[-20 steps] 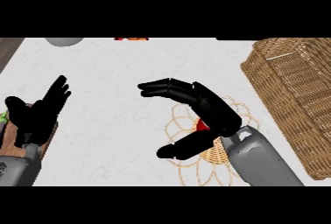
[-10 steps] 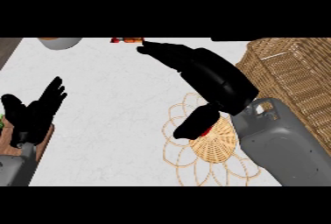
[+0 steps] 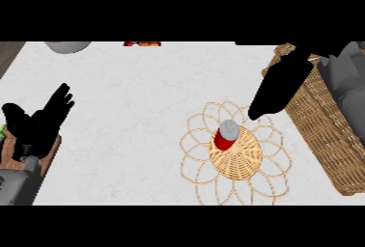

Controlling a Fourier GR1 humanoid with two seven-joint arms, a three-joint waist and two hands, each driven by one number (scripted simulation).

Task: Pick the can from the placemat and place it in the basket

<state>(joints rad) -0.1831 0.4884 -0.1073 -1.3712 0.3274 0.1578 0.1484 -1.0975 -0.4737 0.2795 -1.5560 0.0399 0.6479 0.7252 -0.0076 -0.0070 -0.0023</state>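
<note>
A: Starting at the left, what is that left hand [image 3: 39,126] doing by the edge?

B: Resting. Its fingers are straight and point up, it holds nothing, and it sits over the left edge of the white surface [image 3: 135,91], well apart from everything the task needs. My guess is that it is parked there so it stays out of the other arm's way.

A: And the can [image 3: 227,136]?

B: It stands upright on the placemat [image 3: 235,154], a woven disc ringed with looping wire petals, just right of the middle. Red body, grey top. Nothing touches it, so the pick is not yet done.

A: The right hand [image 3: 279,84] looks close, though.

B: Close, but not on it. It hangs up and to the right of the can with only its thumb stretched down toward the mat, open and empty, the thumb's tip over the mat's upper right loops. I judge it is lifting up and away from the can.

A: Why is the basket [image 3: 321,120] on that side?

B: It lies along the right edge, touching or nearly touching the mat, which likely keeps the carry short for that arm.
</note>
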